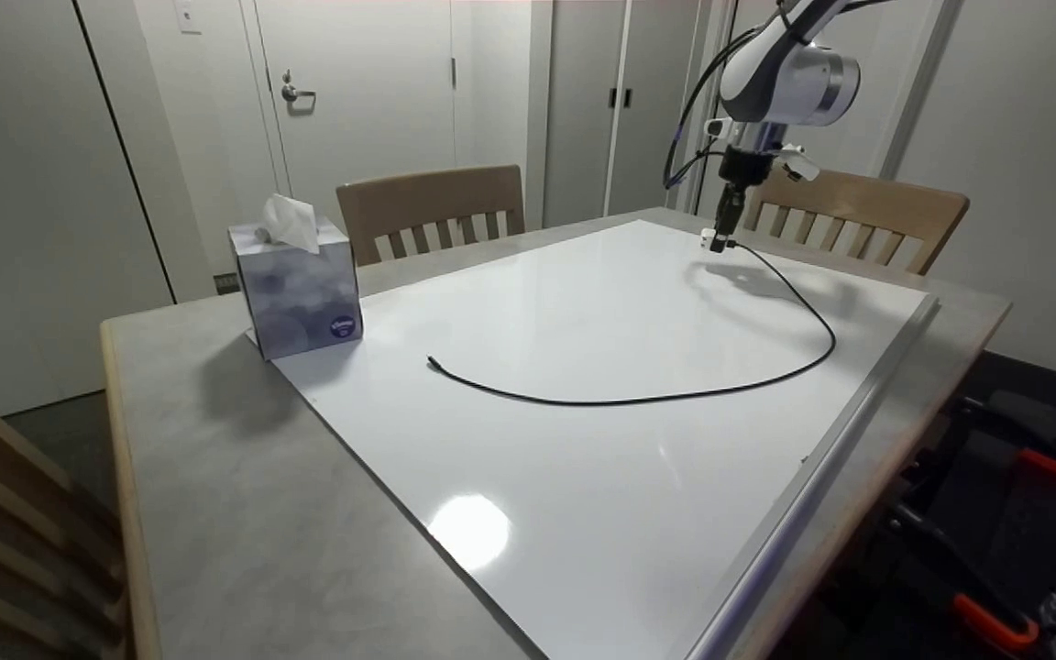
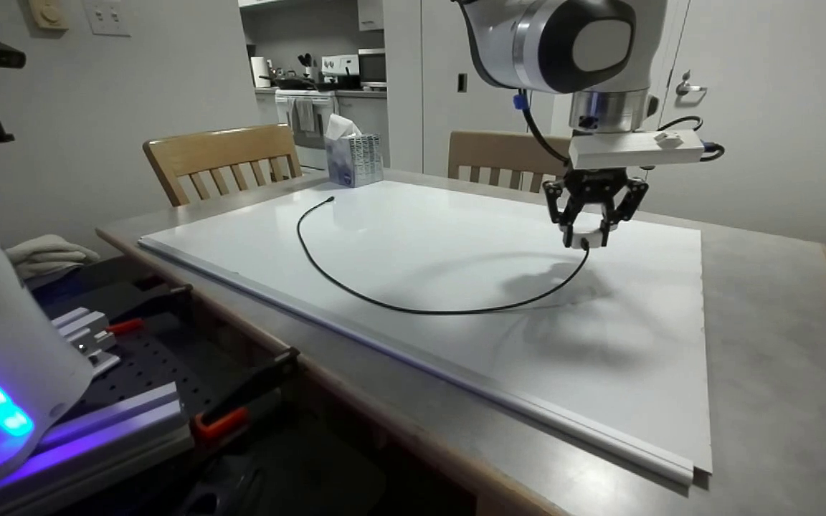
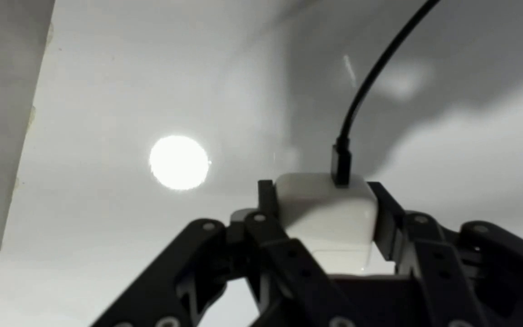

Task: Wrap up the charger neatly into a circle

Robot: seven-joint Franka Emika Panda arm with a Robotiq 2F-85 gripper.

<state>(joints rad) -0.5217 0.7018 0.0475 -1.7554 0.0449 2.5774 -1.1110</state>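
Wrist view: end effector (image 3: 326,200) gripping charger block (image 3: 332,222), cable (image 3: 393,46) leaving toward 1 o'clock. In an exterior view, block over board (image 2: 456,215), cable an open curve, loose tip (image 2: 330,199) at block's 9 o'clock. No circle; coiling likely all left.

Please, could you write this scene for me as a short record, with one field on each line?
Grip: claw shut on the white charger block, above the white board
Shape: black cable in one open curve, plugged into the block
Loose tip: its free end lies toward the tissue box
Progress: no circle yet
Furniture: wooden chairs at the grey table
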